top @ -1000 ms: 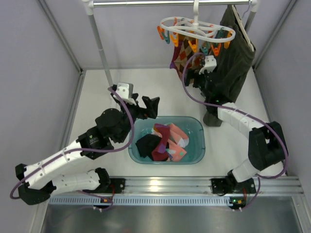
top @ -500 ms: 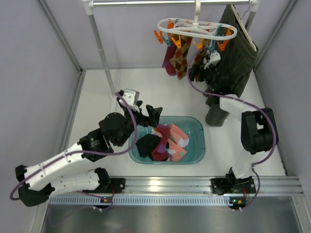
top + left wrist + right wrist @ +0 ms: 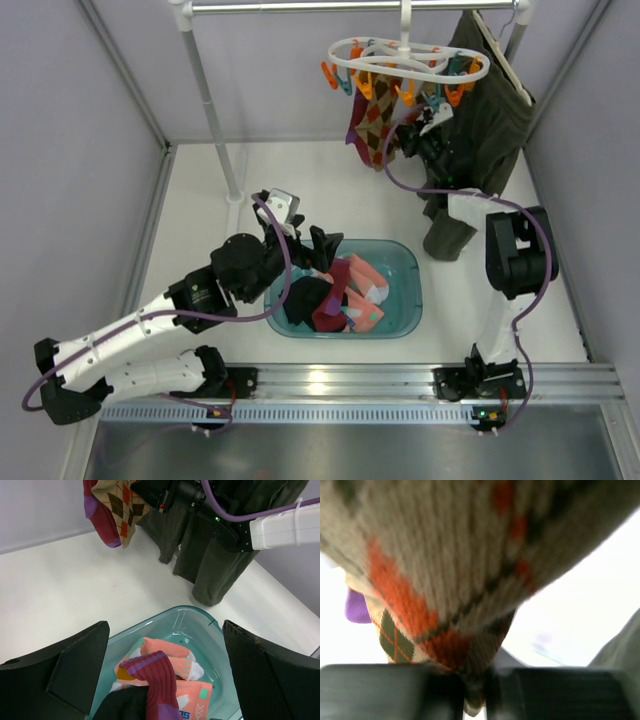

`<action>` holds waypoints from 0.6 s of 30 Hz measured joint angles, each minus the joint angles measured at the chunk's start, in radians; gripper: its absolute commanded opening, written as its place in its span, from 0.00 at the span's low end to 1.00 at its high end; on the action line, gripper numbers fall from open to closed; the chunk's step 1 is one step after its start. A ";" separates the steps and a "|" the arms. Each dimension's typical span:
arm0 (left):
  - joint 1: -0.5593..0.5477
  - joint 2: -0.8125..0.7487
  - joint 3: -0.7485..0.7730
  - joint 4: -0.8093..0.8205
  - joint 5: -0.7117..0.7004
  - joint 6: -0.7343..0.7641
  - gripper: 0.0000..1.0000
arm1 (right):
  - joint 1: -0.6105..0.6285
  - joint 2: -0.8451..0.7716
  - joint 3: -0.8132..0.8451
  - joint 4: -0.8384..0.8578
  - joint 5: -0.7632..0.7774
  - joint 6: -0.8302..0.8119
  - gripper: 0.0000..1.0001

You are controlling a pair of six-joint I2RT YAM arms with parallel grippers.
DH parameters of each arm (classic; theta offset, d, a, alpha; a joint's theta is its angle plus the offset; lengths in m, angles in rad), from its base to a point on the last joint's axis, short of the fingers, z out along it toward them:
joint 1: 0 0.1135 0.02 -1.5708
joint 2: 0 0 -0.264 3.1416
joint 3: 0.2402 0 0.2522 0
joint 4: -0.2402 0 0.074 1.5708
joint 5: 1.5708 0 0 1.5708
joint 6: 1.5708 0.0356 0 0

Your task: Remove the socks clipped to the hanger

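We look at one of the two argyle socks (image 3: 372, 125) that hang from the hanger (image 3: 405, 62) at the back right, up on the rail (image 3: 300, 6). The sock hangs long and straight down. Its top is in a clip and its toe points at the table.

Our right gripper (image 3: 400, 140) is right at this sock, reaching in from the side of the green garment (image 3: 490, 110). In the right wrist view the sock (image 3: 445, 580) fills almost everything, and its cloth runs down into the thin gap between the two dark fingers (image 3: 385, 690). So these fingers are closed tight on the sock, low on it. The clip is above the fingers, so we think the pull has to go down and away from the hanger.

Our left gripper (image 3: 322, 245) is well apart from the hanger. It hovers over the left side of the tub (image 3: 405, 262), well above the loose socks (image 3: 335, 300) lying in it. Its fingers (image 3: 65, 670) are spread wide and hold nothing. From there the argyle sock (image 3: 117, 507) is far off at the top of the view.

The right arm is the near one, so this sock is its job.
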 measured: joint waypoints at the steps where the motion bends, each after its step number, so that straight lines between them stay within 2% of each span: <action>1: 0.000 -0.005 -0.005 -0.001 0.003 0.000 0.98 | 0.000 0.000 -0.006 0.025 0.000 0.002 0.00; 9: 0.000 -0.041 -0.013 -0.004 0.062 -0.011 0.98 | 0.001 -0.116 -0.243 0.171 0.035 0.069 0.00; 14: 0.000 -0.081 -0.013 -0.005 0.176 -0.035 0.98 | 0.040 -0.308 -0.417 0.192 0.121 0.080 0.00; 18: 0.000 -0.129 -0.012 -0.005 0.301 -0.057 0.98 | 0.131 -0.480 -0.537 0.196 0.209 0.052 0.00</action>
